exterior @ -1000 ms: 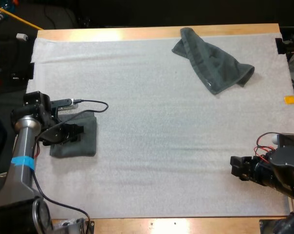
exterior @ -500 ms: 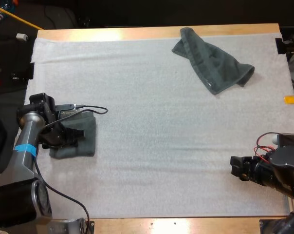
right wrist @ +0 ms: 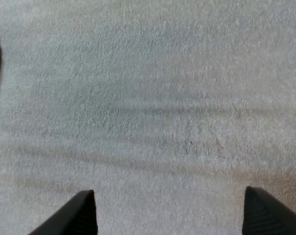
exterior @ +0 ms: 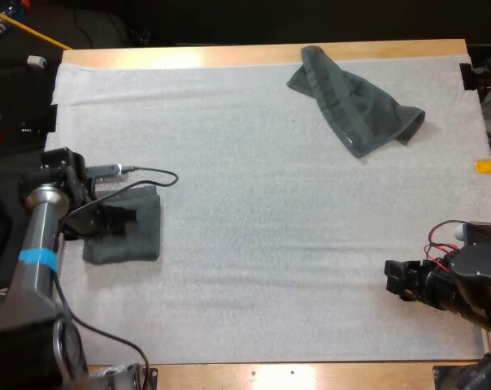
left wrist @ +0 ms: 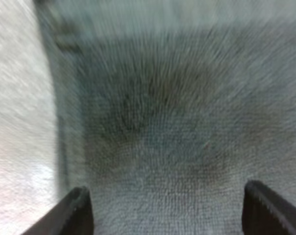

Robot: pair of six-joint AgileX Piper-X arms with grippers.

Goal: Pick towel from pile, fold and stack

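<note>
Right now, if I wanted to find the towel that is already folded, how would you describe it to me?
Start at the white mat covering the wooden table and go to its left side. The folded towel lies there, a flat dark grey-green rectangle. The other towel, near the mat's far edge toward the right, is a loose crumpled heap.

Robotics lab workbench seen from above: a wooden table (exterior: 189, 57) covered by a white mat (exterior: 270, 244); a robot's left arm (exterior: 36, 244) and right arm (exterior: 473, 284) reaching over it.

Two towels: one folded towel (exterior: 145, 240) and one crumpled towel (exterior: 355, 110).
</note>
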